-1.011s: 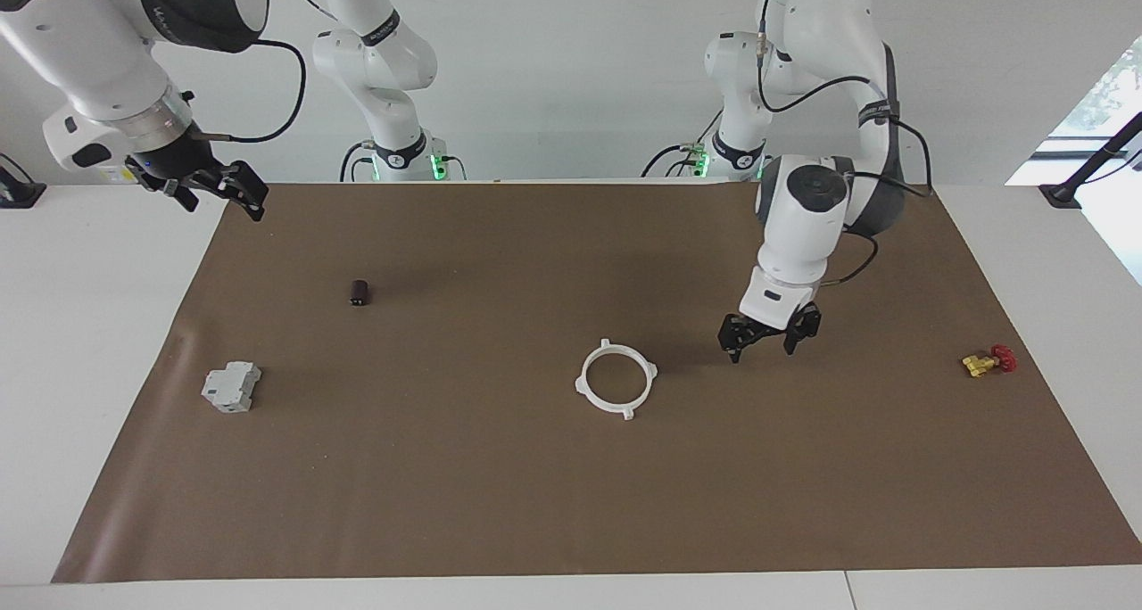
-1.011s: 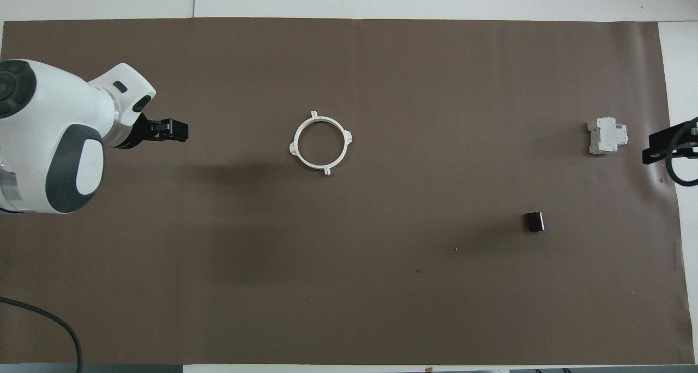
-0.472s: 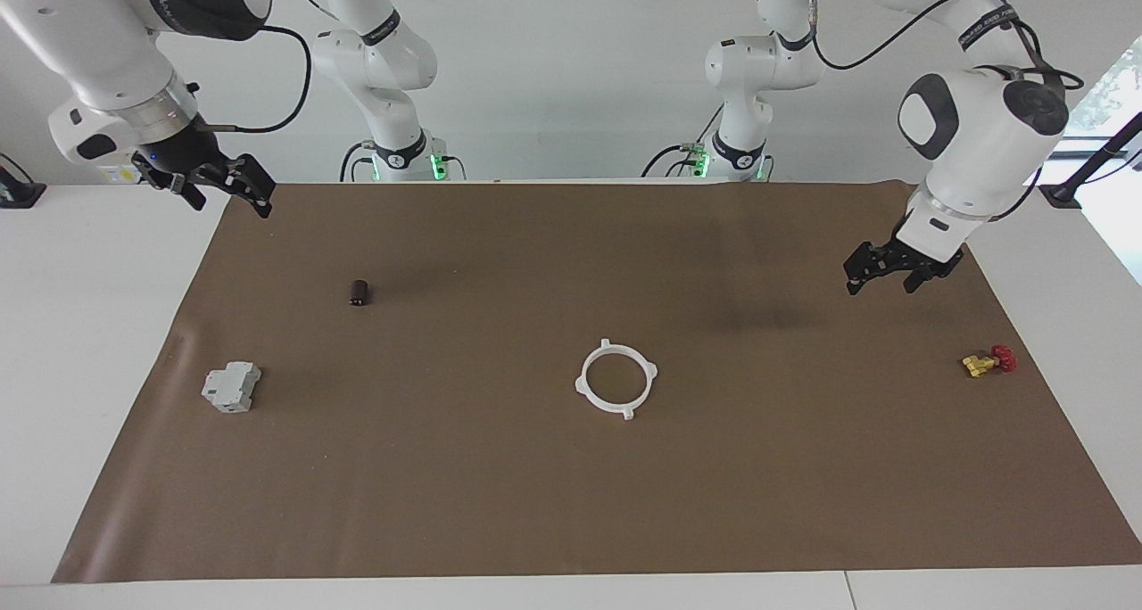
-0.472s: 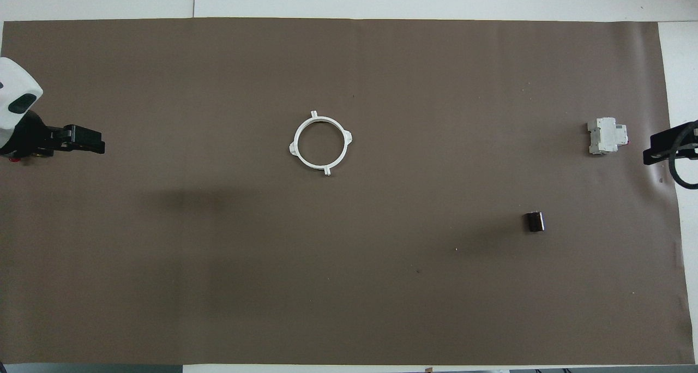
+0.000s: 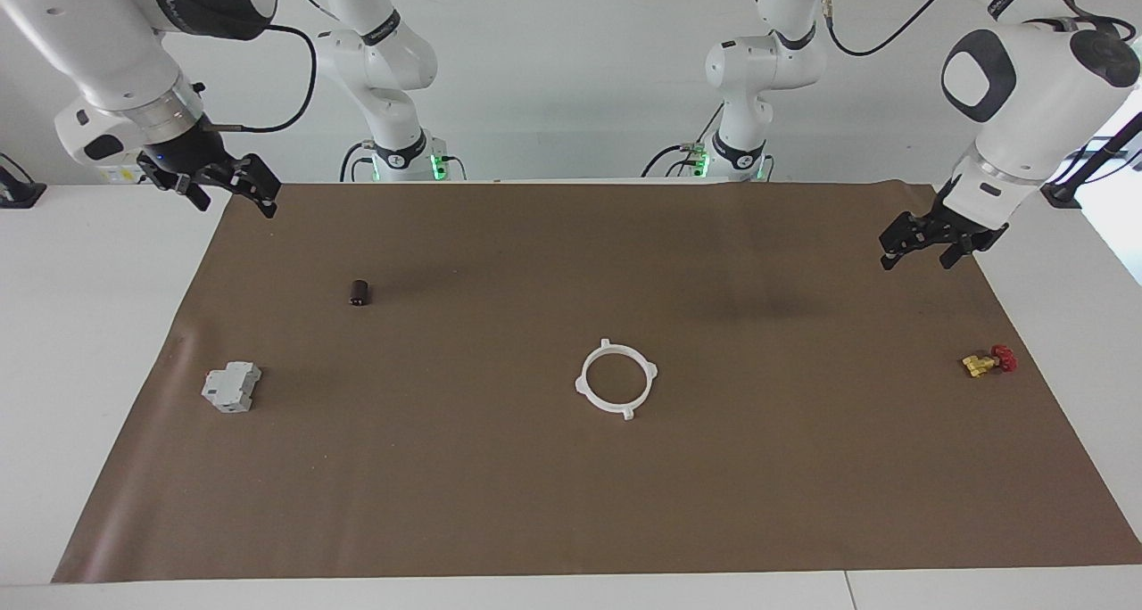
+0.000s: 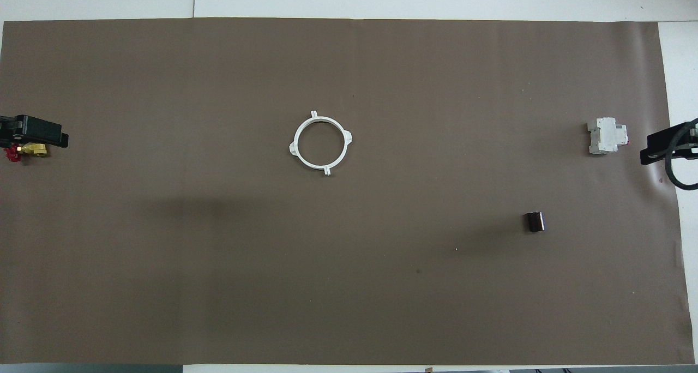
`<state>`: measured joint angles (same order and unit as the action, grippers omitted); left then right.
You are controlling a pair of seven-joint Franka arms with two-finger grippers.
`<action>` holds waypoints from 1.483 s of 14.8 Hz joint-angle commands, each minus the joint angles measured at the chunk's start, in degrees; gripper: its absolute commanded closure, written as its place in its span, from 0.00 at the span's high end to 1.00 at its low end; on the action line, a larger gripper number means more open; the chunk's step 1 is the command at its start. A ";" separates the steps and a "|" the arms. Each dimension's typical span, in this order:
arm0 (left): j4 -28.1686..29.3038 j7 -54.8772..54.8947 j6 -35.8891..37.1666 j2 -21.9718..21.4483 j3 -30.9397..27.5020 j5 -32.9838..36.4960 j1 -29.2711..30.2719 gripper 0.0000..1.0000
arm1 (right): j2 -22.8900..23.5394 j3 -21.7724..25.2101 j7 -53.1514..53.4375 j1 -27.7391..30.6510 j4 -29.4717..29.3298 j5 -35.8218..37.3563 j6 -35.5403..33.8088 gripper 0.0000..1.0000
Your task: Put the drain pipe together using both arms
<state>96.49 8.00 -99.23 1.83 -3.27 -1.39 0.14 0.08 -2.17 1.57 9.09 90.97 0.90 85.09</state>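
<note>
A thin white plastic ring with four tabs (image 5: 616, 380) lies mid-table on brown paper (image 5: 500, 485), nothing near it. Both arms' fingers, left (image 5: 923, 240) and right (image 5: 225, 186), hang spread and empty over opposite ends, above a yellow red-knobbed valve (image 5: 988, 360) and grey box (image 5: 231, 386).

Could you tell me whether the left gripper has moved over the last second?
Yes. The left gripper, open and empty, has drawn away from the white ring toward the left arm's end of the brown mat.

One camera sits high across the table, facing the arm bases. The other looks steeply down from above the table. Both share the brown mat (image 5: 500, 494) and, seemingly, everything lying on it.
</note>
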 commanded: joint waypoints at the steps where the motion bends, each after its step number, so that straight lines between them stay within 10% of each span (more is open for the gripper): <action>1: -4.28 1.22 3.94 1.15 -0.07 -0.89 0.12 1.00 | -0.61 -0.20 -0.33 0.13 0.44 -0.99 0.34 1.00; 22: 4.85 -0.61 2.72 -4.65 0.19 -0.28 -0.67 1.00 | -0.87 -0.20 -0.60 0.22 1.14 -1.16 3.33 1.00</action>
<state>99.49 8.02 -95.00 -1.17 -2.82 -1.47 -0.24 0.08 -2.39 1.57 9.08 91.00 0.90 87.61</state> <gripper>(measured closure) 0.000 0.000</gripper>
